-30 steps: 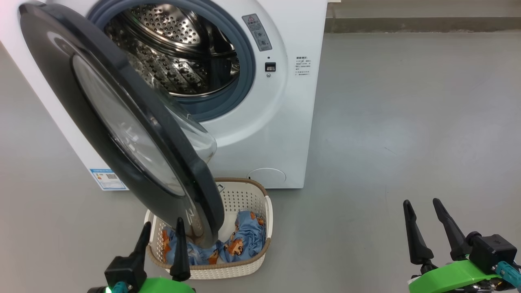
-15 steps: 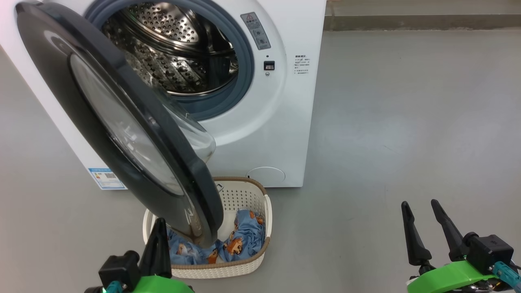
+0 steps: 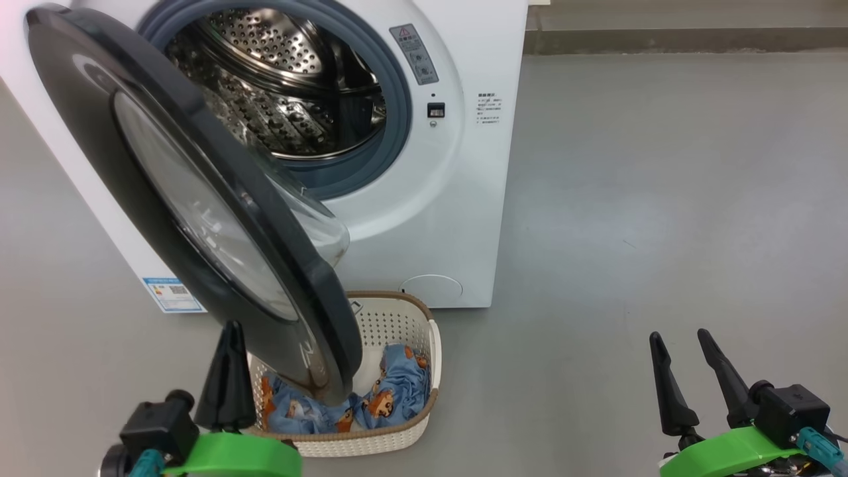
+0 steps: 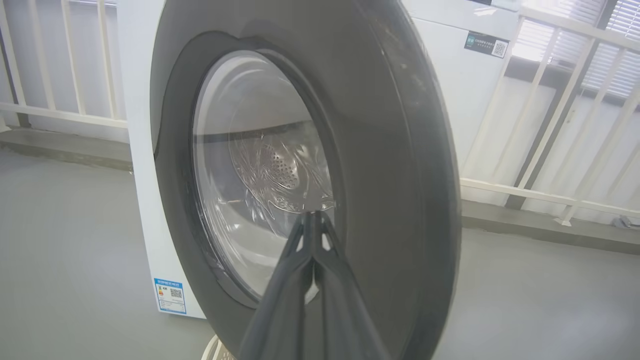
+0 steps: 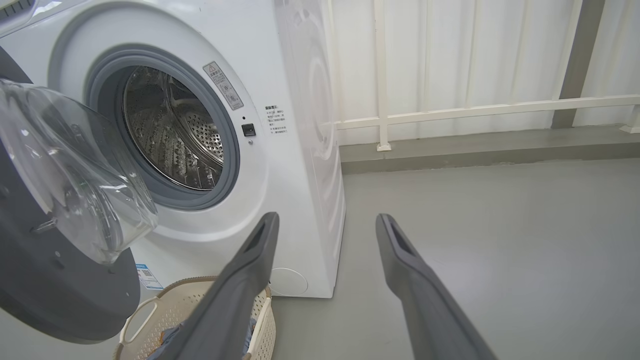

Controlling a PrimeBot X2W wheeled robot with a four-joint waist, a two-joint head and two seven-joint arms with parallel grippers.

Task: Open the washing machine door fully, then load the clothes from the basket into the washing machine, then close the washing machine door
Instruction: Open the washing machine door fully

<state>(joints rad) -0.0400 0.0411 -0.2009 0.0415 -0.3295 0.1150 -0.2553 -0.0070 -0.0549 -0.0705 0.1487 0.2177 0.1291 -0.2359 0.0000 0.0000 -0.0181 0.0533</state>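
Grey floor (image 3: 662,199) stretched out before the washing machine (image 3: 464,218), and a white railing (image 5: 450,107) ran along the wall behind it. The washing machine door (image 3: 86,132) stood swung out from the front, its black rim and bulging glass turned away from the opening, so the steel drum (image 3: 285,86) and its grey rubber ring lay in plain sight. The door's lower edge hung over the basket (image 3: 434,344), which sat on the floor just in front of the machine. The clothes (image 3: 397,391), blue with orange-brown bears, lay in the basket, partly hidden by the door.

The left claw (image 3: 231,331) was clenched on nothing, its two fingers pressed together into one point, just left of the door's lower rim. From the left wrist view, that point (image 4: 312,215) aimed at the door's outer face (image 4: 390,150), near the edge of the glass; whether it touched could not be told. The right claw (image 3: 679,334) was released, fingers spread and holding nothing, well apart from the machine over bare floor at the right.
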